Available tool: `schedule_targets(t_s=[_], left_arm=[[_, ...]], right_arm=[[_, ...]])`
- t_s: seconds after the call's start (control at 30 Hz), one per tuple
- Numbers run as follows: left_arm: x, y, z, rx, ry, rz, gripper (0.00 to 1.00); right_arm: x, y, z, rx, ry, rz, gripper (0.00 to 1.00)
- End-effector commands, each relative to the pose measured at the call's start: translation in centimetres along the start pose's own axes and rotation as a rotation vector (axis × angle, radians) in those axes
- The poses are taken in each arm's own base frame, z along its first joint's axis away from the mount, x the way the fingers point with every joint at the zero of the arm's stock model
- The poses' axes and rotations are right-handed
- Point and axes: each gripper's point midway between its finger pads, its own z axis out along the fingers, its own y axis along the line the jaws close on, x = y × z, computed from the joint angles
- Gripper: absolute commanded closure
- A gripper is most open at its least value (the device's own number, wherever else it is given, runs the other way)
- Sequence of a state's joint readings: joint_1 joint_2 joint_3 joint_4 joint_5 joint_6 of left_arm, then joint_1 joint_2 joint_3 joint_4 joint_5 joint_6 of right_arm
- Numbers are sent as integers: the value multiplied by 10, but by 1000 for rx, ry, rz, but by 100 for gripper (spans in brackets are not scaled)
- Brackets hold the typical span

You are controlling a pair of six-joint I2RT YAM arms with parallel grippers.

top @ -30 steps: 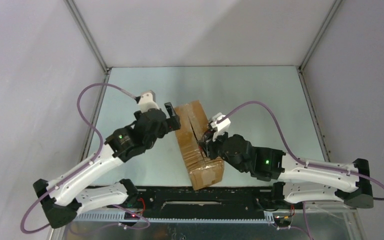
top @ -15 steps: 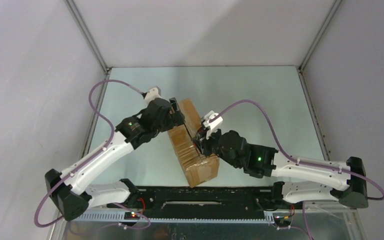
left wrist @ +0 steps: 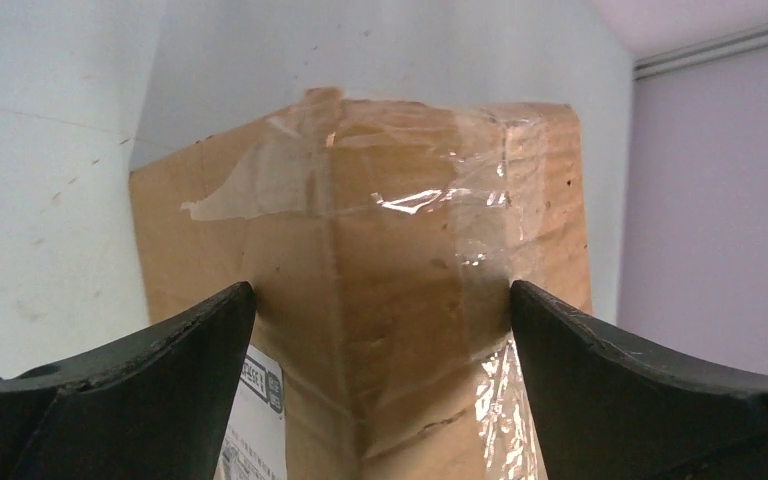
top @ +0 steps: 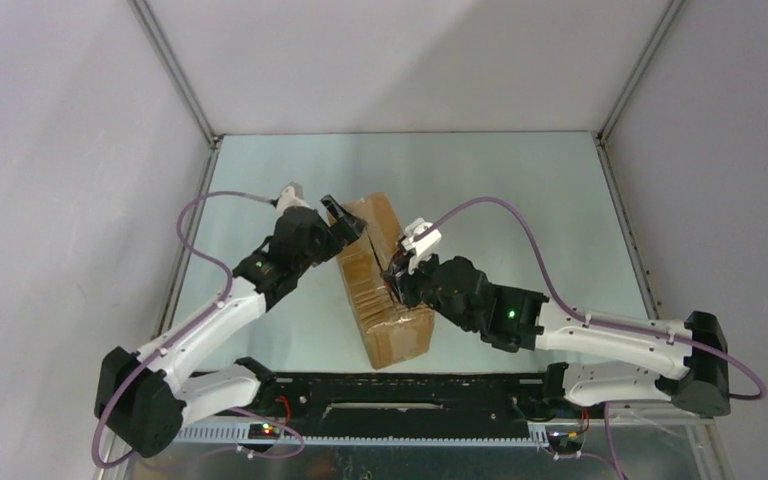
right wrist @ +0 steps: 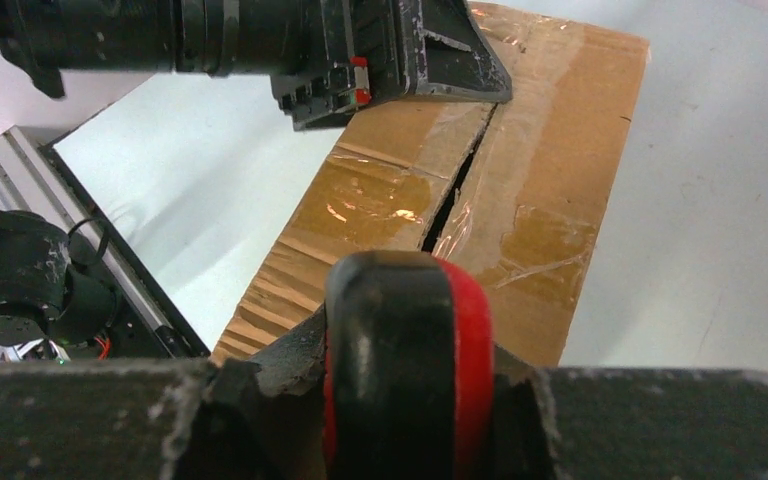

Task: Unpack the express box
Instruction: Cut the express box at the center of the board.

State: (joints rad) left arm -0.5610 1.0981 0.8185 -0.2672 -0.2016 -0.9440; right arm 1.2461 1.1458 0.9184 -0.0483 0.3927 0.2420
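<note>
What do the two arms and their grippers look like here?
The left arm and right arm have white shells, black joints and bases, and a green light each. A purple cable loops along each to the wrist. The left gripper and right gripper are black, with scuffed wedge-shaped fingers; the left one carries a small red tab.

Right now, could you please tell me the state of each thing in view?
Box: flaps down, not yet unpacked.
Seam: split, with a dark gap along part of it.
Tape: stuck on, wrinkled.
Left gripper: open, jaws astride the box's end.
Right gripper: shut on the tool.
Tool: held over the seam; contact unclear.
</note>
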Motion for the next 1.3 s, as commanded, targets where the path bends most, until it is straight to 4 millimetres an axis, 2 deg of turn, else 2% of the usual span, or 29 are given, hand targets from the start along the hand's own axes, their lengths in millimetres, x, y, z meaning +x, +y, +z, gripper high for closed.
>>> schedule_targets(t_s=[0.0, 0.2, 0.33, 0.47, 0.6, 0.87, 1.27], left_arm=[[12, 2, 15, 110, -8, -139, 0], [14, 42, 28, 16, -123, -269, 2], [16, 72, 35, -111, -166, -314, 3], [17, 91, 37, -221, -191, -303, 3], [16, 100, 36, -267, -222, -298, 3], [22, 127, 32, -394, -254, -283, 3], [28, 139, 32, -467, -276, -285, 3]], right_arm=[[21, 6, 3, -21, 75, -1, 100], [13, -2, 1, 91, 122, 81, 100], [13, 3, -9, 136, 168, 91, 100], [11, 6, -18, 154, 185, 89, 100], [4, 3, -25, 161, 171, 101, 100], [-27, -3, -32, 179, 105, 120, 100], [-48, -3, -41, 166, 65, 124, 100]])
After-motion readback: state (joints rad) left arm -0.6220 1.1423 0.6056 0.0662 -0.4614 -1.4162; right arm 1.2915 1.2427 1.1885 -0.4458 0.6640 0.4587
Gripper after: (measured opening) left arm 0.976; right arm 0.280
